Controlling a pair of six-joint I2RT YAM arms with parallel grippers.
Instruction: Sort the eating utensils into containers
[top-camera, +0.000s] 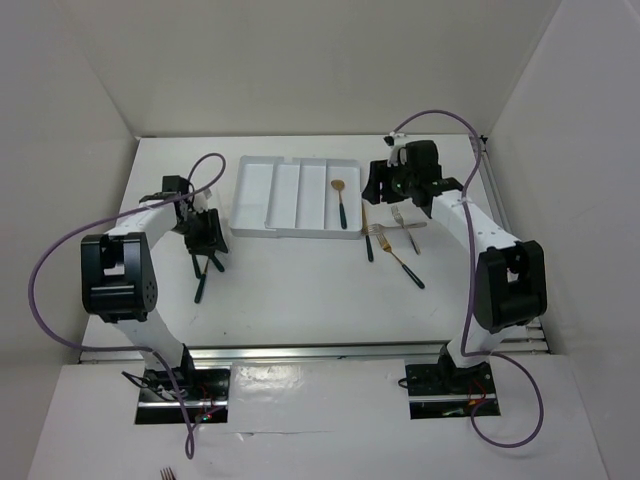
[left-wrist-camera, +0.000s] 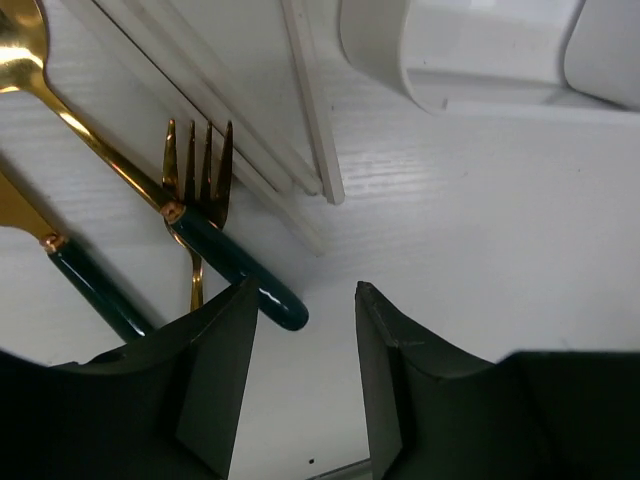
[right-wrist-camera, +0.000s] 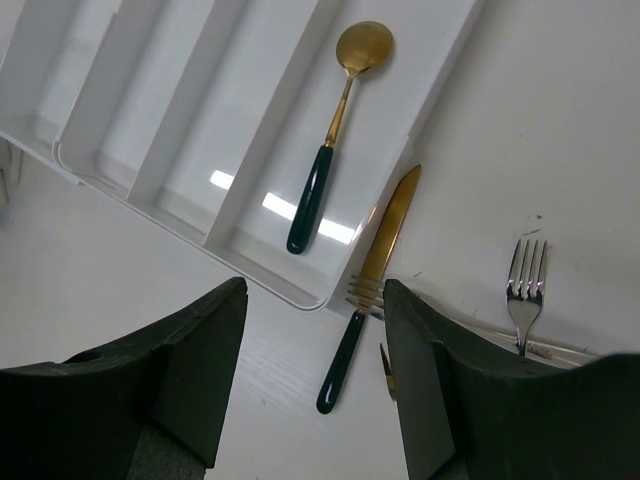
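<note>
The white tray lies at the table's middle back, its containers being long parallel compartments. A gold spoon with a dark handle lies in the rightmost one. Right of the tray lie a gold knife, a gold fork and a silver fork. My right gripper hovers open near the knife's tip. My left gripper stands open over a heap: a gold fork, a spoon, and a dark handle beside its left finger.
White walls close the table on three sides. A tray corner shows at the top of the left wrist view. Purple cables loop over both arms. Bare white table lies between the tray and the arm bases.
</note>
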